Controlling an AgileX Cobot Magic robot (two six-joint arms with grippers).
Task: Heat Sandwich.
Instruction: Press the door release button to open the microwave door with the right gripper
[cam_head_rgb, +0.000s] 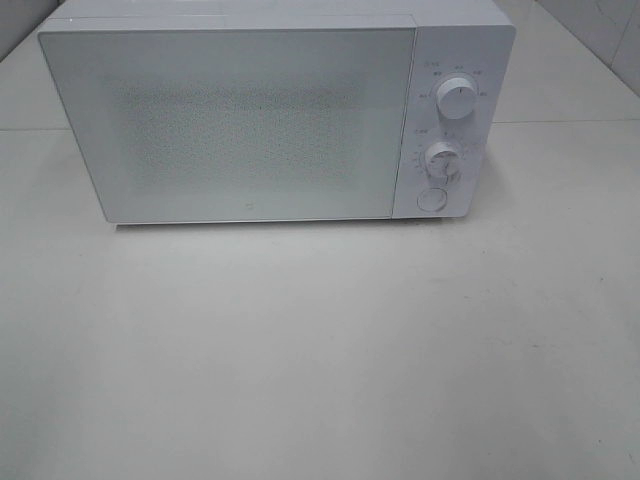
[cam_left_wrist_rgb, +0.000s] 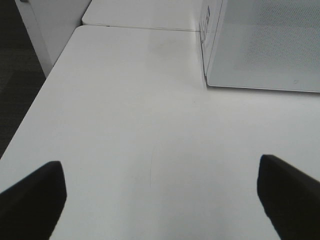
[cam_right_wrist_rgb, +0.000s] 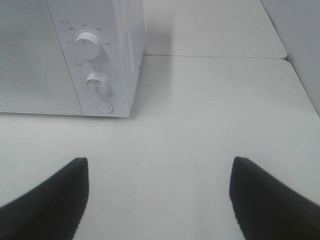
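The sandwich is out of view in all three views. A white microwave (cam_head_rgb: 240, 120) stands at the back of the white table (cam_head_rgb: 320, 350) with its door shut. Its two round knobs (cam_head_rgb: 457, 100) and a round button (cam_head_rgb: 431, 199) sit on the right panel. Neither arm shows in the exterior high view. In the left wrist view my left gripper (cam_left_wrist_rgb: 160, 167) is open over bare table, short of the microwave's left front corner (cam_left_wrist_rgb: 210, 75). My right gripper (cam_right_wrist_rgb: 160, 165) is open too, with nothing between its fingers, in front of the microwave's knob panel (cam_right_wrist_rgb: 95, 60).
The table's left edge (cam_left_wrist_rgb: 30, 115) drops to a dark floor. A seam (cam_right_wrist_rgb: 215, 56) joins a second white table behind, to the right of the microwave. A pale wall (cam_right_wrist_rgb: 300, 35) stands at the far right.
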